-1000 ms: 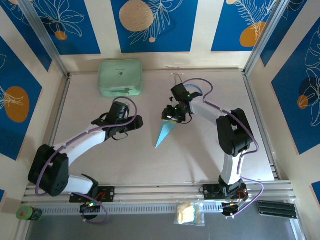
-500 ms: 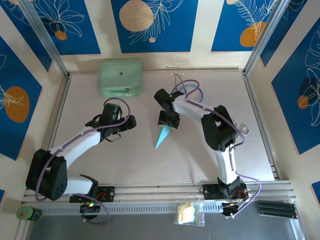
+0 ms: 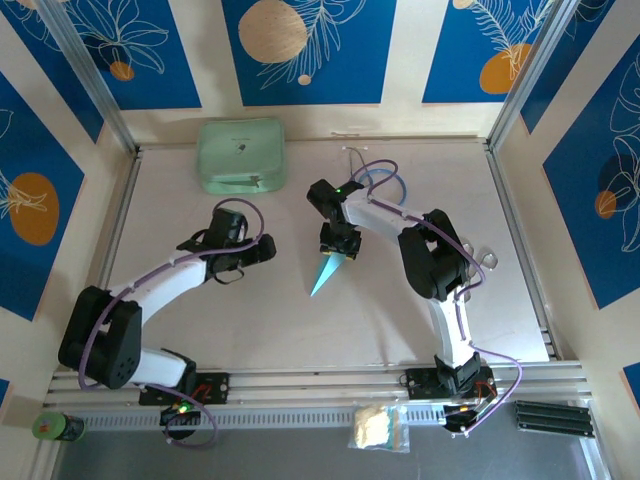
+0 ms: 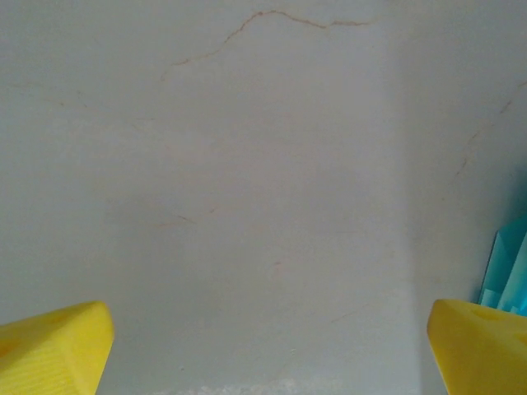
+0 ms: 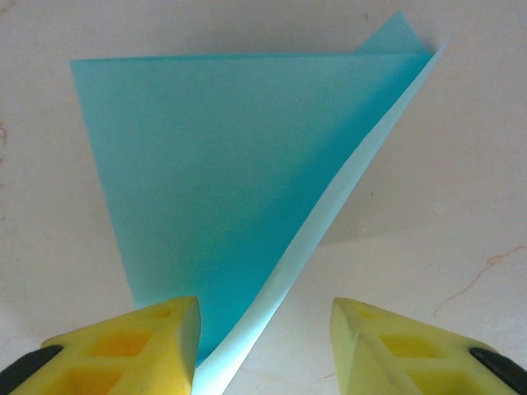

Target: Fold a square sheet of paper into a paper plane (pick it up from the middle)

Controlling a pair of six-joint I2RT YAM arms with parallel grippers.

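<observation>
Hovering right gripper, jaws spread, nothing pinched | paper plane just ahead, loose folded edge entering the gap | long axis straight out from jaws | left gripper spread wide, plane beside it, farther

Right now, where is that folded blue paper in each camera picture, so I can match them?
Top external: the paper plane lies mid-table, tip toward the near edge, at the right gripper.
Left wrist: the paper plane is a blue sliver at the right edge.
Right wrist: the paper plane spans the middle, narrowing between the yellow fingers.
Shared landmark: the pale table beneath it.
</observation>
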